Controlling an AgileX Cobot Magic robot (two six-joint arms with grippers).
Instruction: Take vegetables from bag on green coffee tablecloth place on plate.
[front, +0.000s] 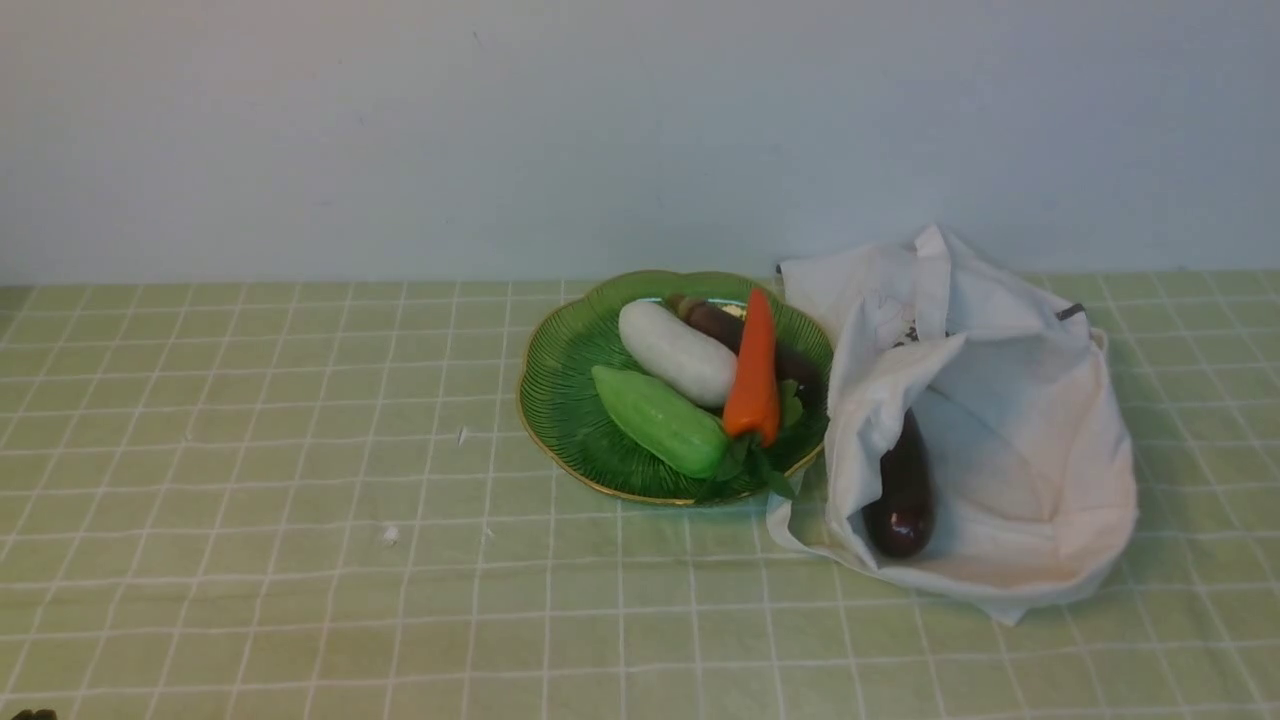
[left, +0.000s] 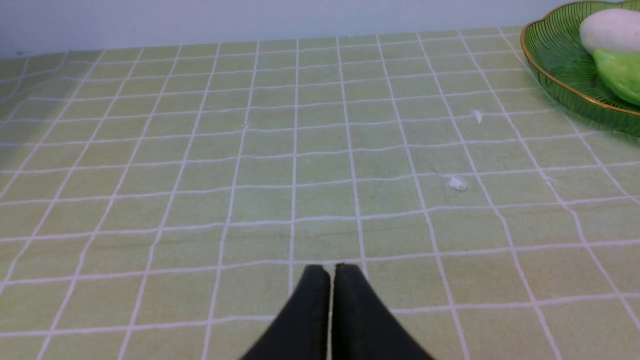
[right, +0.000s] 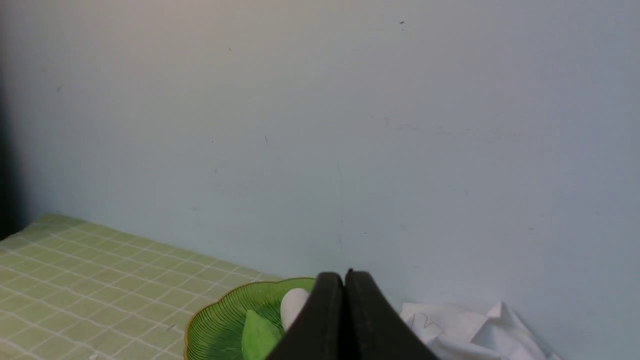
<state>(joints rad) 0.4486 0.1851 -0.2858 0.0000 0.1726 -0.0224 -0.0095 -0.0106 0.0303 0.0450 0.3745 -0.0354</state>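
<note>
Bright, soft and even, with weak shadows only. Faintly shaded on the green coffee tablecloth beside the bag and under the plate. Small glints on the eggplant inside the bag and along the plate's gold rim. Slightly soft throughout; darkened along one edge of the right wrist view.

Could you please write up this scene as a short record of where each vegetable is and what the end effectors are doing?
surface: green coffee tablecloth
on plate: white radish, cucumber, carrot, dark eggplant
in bag: second eggplant, at the open mouth
left end effector: shut, empty
right end effector: shut, empty
</note>
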